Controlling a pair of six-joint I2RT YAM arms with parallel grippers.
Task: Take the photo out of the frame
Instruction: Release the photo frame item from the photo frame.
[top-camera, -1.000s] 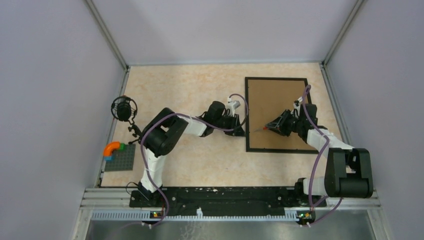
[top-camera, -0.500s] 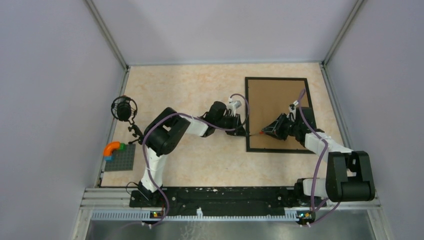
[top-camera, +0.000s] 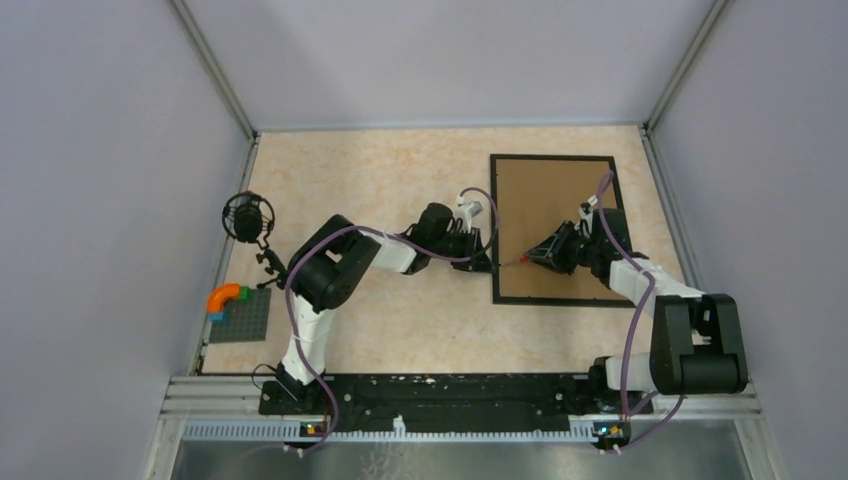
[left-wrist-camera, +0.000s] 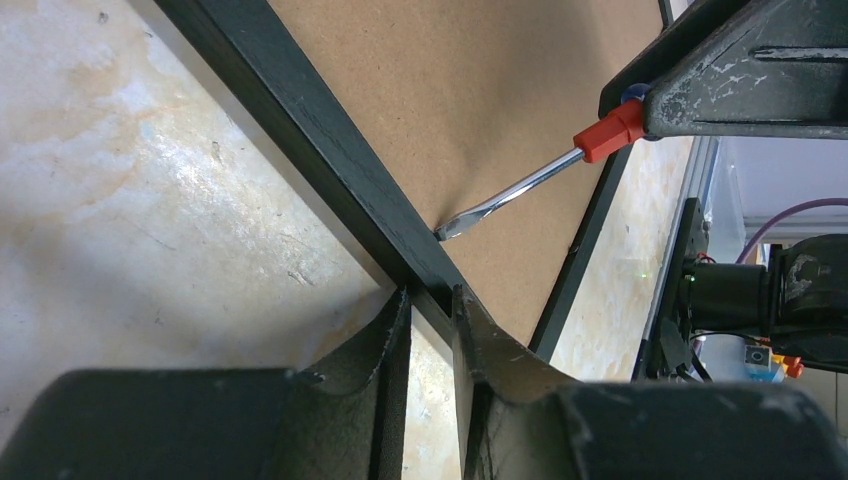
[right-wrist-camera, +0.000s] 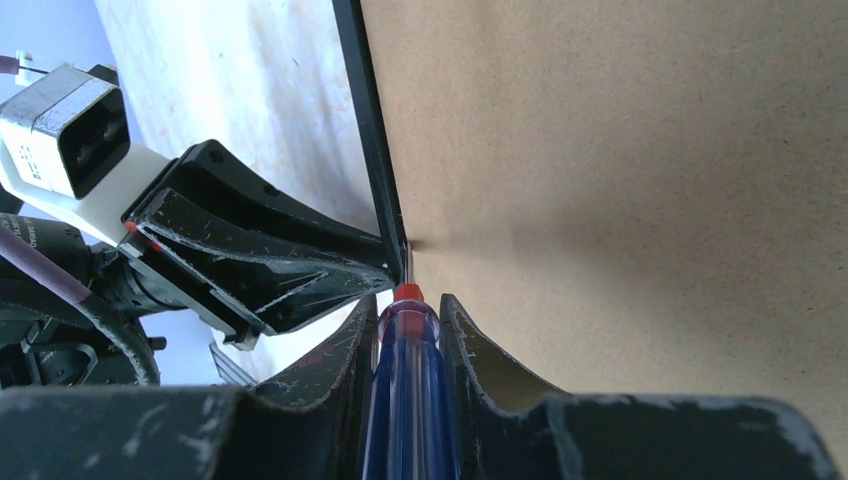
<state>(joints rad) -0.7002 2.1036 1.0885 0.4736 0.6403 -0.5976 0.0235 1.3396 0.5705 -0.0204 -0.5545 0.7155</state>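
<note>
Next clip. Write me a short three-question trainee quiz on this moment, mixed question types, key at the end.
1. True or false: the frame lies with its brown board back facing up.
2. What does the right tool hold? A) a blue-handled screwdriver B) a pair of scissors C) nothing
3. Fill in: seen from the top camera, the screwdriver's tip sits at the inner edge of the frame's ____ rail, the same rail the left tool pinches.

Key: 1 true; 2 A; 3 left.
</note>
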